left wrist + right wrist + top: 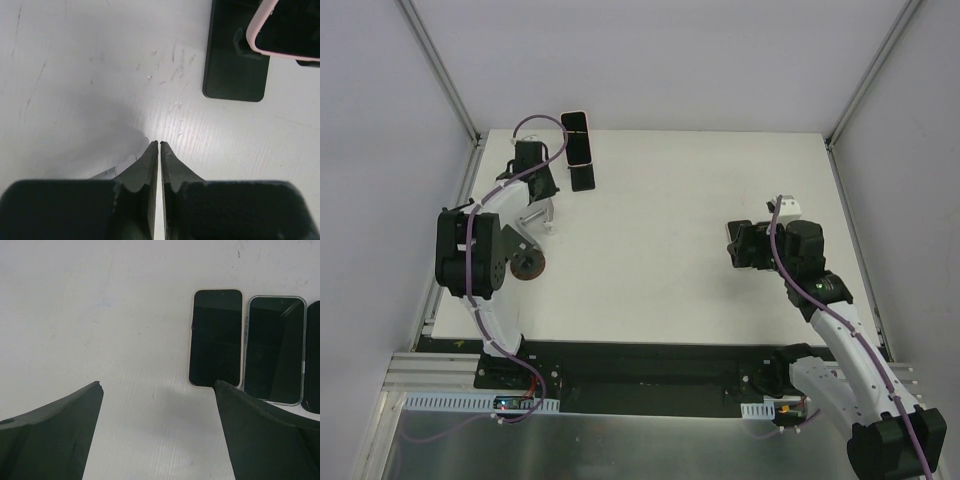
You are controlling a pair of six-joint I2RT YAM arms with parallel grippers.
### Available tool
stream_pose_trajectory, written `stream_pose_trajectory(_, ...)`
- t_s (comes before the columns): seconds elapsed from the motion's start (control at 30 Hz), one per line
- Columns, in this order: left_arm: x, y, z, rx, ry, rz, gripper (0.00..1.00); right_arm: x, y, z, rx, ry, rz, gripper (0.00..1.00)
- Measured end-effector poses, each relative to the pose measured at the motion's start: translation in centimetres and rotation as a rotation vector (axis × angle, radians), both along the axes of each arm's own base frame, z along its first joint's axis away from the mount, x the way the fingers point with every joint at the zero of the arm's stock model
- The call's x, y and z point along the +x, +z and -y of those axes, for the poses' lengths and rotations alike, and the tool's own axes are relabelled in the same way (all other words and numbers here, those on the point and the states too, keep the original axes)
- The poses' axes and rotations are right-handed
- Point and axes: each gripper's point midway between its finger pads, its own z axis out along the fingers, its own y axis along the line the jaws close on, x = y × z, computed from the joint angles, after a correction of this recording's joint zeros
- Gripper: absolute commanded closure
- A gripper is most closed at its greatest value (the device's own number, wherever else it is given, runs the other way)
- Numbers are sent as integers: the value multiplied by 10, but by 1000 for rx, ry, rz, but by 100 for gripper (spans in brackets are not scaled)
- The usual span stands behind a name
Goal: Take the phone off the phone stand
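The phone, dark-screened in a pink case, leans upright on the black phone stand at the table's far left. In the left wrist view the phone sits at the top right, above the stand's flat base. My left gripper is shut and empty, low over the table, short of the stand and to its left. My right gripper is open and empty at the right side of the table, far from the stand.
Three other phones lie flat side by side under my right gripper: a light-edged one, a silver-edged one and a dark one cut by the frame edge. White walls enclose the table.
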Motion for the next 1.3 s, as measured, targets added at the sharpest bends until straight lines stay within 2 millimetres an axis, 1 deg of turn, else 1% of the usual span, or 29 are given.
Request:
stream_pose_trajectory(0.1,-8,1,6,-27,-28,0,100,1,2,-3,9,10,3,4)
stream_pose_trajectory(0.13,-11,2,9,-37,-38,1,99,1,3,-3,12,13,5,4)
stream_pose_trajectory(0.17,-14,3,11,-48,-49,1,90,1,3,-4,16,17,6,4)
stream_pose_trajectory(0.23,-22,6,14,-61,-64,3,77,1,4,-6,22,24,7,4)
stream_pose_trajectory(0.27,-25,7,16,-69,-75,4,68,0,4,-6,25,26,7,4)
stream_pose_trajectory(0.33,-32,11,18,-73,-85,10,63,0,5,-7,27,27,9,4)
stream_pose_trajectory(0.4,-38,15,19,-77,-91,13,60,0,6,-7,30,27,13,4)
stream_pose_trajectory(0.47,-40,18,20,-78,-99,19,60,-1,7,-7,33,28,16,4)
stream_pose_trajectory(0.57,-42,19,20,-72,-110,16,60,-1,7,-9,41,33,15,4)
stream_pose_trajectory(0.7,-52,11,19,-68,-111,-33,64,-2,8,-11,55,40,11,4)
stream_pose_trajectory(0.73,-54,8,19,-68,-110,-47,68,-2,8,-11,57,41,10,4)
stream_pose_trajectory(0.8,-58,-1,19,-68,-109,-81,73,-2,8,-12,60,42,9,4)
stream_pose_trajectory(0.83,-60,-6,20,-68,-111,-98,79,-3,8,-12,62,43,9,4)
stream_pose_trajectory(0.93,-65,-15,23,-68,-120,-134,91,-3,9,-14,67,49,8,4)
stream_pose_trajectory(0.97,-67,-16,24,-65,-128,-141,99,-3,9,-14,70,51,8,4)
stream_pose_trajectory(1.0,-68,-17,27,-67,-137,-144,100,-3,9,-15,74,53,9,4)
stream_pose_trajectory(1.1,-67,-13,37,-71,-179,-136,100,-4,10,-17,88,59,7,4)
stream_pose_trajectory(1.17,-69,-8,47,-85,-217,-123,100,-4,11,-20,103,69,4,4)
stream_pose_trajectory(1.3,-74,17,74,-152,-307,-48,100,-4,13,-31,148,107,-4,4)
